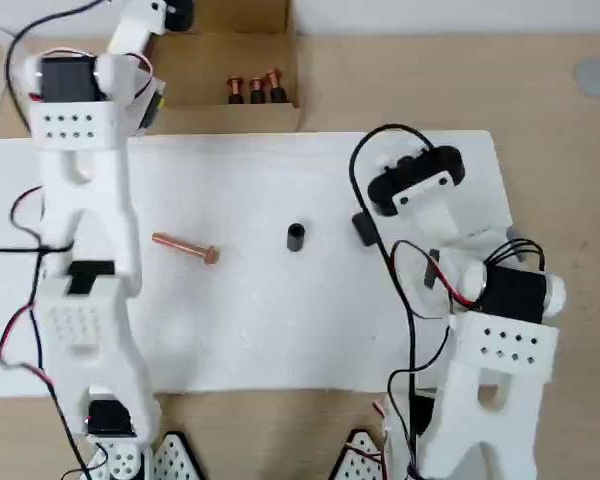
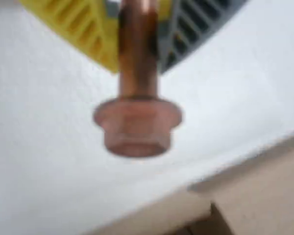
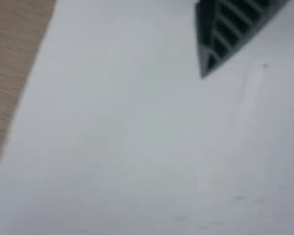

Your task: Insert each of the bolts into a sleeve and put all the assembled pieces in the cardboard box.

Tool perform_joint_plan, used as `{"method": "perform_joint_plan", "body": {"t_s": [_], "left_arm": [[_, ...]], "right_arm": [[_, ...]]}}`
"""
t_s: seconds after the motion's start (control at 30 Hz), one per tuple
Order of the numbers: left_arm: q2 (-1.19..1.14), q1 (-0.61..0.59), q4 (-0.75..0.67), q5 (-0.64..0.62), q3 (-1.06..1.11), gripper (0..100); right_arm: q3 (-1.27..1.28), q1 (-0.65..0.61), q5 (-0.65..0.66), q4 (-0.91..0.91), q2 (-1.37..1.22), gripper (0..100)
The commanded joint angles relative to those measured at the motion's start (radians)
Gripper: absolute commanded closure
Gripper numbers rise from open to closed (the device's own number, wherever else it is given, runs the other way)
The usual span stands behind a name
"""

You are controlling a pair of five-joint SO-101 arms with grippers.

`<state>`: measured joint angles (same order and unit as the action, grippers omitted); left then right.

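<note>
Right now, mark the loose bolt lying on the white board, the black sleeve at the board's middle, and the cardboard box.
loose bolt (image 1: 180, 245), high view, middle of its copper shank.
black sleeve (image 1: 296, 237), high view, centre of its body.
cardboard box (image 1: 215, 65), high view, bare inner surface.

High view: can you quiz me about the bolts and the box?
1. True or false: three copper pieces are in the box.
2. What lies on the white mat? A) a spoon B) a loose bolt C) a ball
3. Fill in: the left pincer is shut on a ____.

Key: 1 true. 2 B. 3 bolt, the held bolt seen in the left wrist view.
</note>
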<state>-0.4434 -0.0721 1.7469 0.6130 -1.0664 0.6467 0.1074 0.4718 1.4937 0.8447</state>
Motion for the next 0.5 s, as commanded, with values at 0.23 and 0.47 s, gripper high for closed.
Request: {"method": "perform_joint_plan", "body": {"t_s": [0.23, 0.47], "left_arm": [[0.765, 0.072, 0.008, -0.279, 0.643, 99], [1.107, 0.135, 0.005, -0.462, 0.839, 99]], "right_arm": [[0.071, -0.249, -0.175, -0.017, 0.013, 59.8], [0.07, -0.259, -0.187, -0.04, 0.012, 59.6]]}}
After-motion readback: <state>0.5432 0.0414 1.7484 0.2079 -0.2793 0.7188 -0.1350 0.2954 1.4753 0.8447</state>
